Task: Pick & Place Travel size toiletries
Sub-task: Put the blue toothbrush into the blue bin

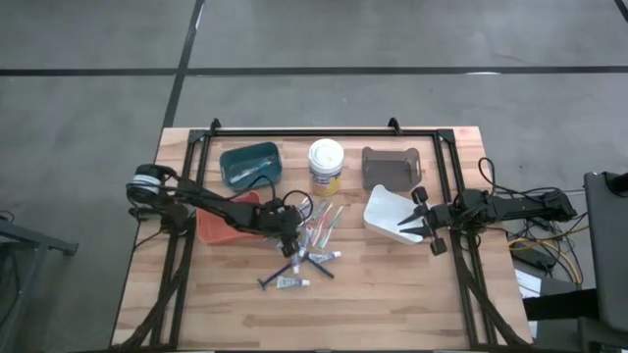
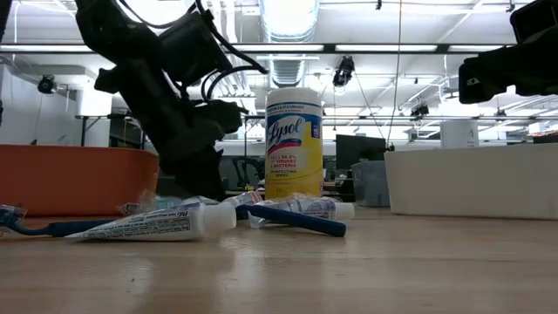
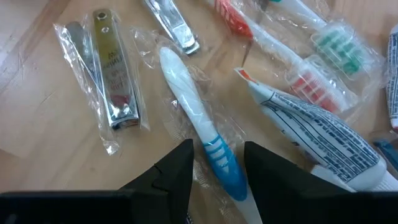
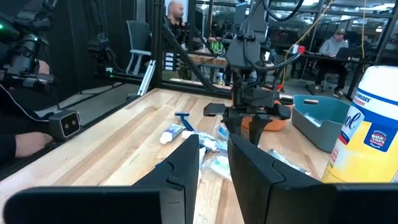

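Note:
The toiletries lie in a loose pile at mid-table [image 1: 312, 240]: wrapped toothbrushes, white tubes [image 2: 157, 225], dark blue razors [image 2: 292, 218] and bagged nail clippers [image 3: 115, 74]. My left gripper [image 1: 292, 247] is low over the pile's left side, pointing down. In the left wrist view it [image 3: 217, 171] is open, with one finger on each side of the blue-and-white handle of a wrapped toothbrush [image 3: 199, 118] that lies flat on the wood. A toothpaste tube [image 3: 323, 137] lies beside it. My right gripper [image 1: 404, 228] waits, open, at the table's right by the white bin [image 1: 388, 211].
A Lysol tub [image 1: 326, 167] stands behind the pile. Around it are a teal bin [image 1: 250, 164], an orange bin [image 1: 221, 224] under the left arm, a brown bin [image 1: 391, 167] and the white bin. Bare wood lies toward the near edge [image 1: 373, 314]. People sit in the room beyond.

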`<state>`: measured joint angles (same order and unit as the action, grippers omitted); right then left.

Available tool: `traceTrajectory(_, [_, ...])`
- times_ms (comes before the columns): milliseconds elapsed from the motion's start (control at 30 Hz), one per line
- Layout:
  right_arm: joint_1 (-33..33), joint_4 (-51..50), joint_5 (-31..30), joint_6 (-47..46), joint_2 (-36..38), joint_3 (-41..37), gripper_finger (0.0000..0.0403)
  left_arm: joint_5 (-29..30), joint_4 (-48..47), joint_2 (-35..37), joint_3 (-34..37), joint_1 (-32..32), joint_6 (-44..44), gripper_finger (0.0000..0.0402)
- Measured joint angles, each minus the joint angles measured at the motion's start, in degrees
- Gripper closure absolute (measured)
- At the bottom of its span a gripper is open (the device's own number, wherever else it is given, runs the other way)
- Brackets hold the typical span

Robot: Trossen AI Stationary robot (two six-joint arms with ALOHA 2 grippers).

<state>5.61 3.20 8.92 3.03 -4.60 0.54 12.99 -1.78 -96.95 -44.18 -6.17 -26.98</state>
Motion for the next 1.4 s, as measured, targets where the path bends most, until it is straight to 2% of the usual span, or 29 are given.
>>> traceTrajectory(200, [0.0,0.01,0.01,-0.02,-0.02,0.0,0.0327,0.35,-0.54,0.28,0.07,-0.05,-0.02,0.027])
traceTrajectory(433, [0.0,0.01,0.0,0.0,-0.02,0.0,0.0335,0.07,-0.79,0.61,0.15,-0.83,0.04,0.0344])
traceTrajectory(567, [0.0,0.01,0.01,-0.01,-0.04,0.0,0.0331,-0.07,-0.82,1.07,0.18,-1.29,0.49,0.0371])
traceTrajectory(933, [-0.01,0.01,0.0,0.0,-0.04,0.0,0.0318,-0.31,-1.8,5.71,0.37,-1.72,0.53,0.0374])
traceTrajectory(1400, [-0.02,-0.01,0.01,0.0,-0.1,0.0,0.0335,4.26,-2.29,11.8,0.37,-4.17,1.05,0.0374])
